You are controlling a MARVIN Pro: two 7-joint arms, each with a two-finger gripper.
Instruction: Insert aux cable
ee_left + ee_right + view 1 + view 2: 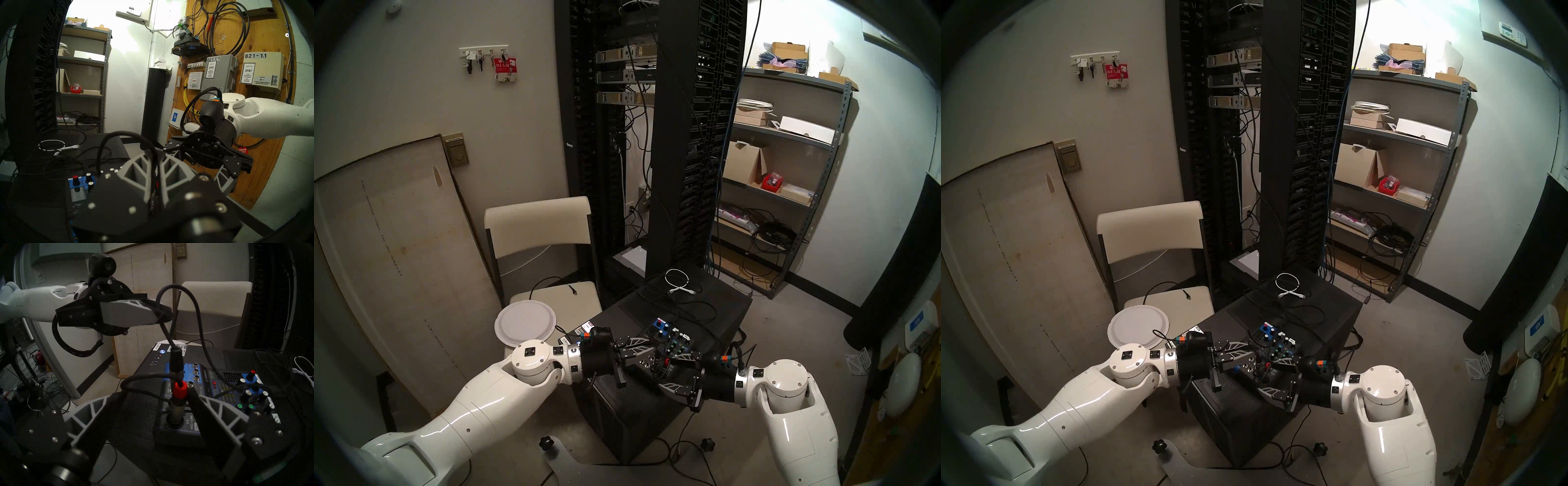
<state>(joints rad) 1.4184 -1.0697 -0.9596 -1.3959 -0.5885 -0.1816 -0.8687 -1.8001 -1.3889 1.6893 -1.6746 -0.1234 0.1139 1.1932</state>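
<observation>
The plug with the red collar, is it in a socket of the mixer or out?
In. The red-collared plug stands upright, its metal barrel seated in a socket of the mixer.

White paper plate (525, 324) on folding chair (551, 295) beside mixer (663, 342).

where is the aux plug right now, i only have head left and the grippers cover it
observer: the right wrist view shows the aux plug standing upright on the mixer, just behind the red-collared plug. Its tip is hidden.
operator: is left holding anything
observer: yes, the left gripper is shut on the aux cable above the plug, and the cable loops over it.
operator: and right
observer: the right gripper is open, with its fingers on either side of the red-collared plug, gripping nothing.
</observation>
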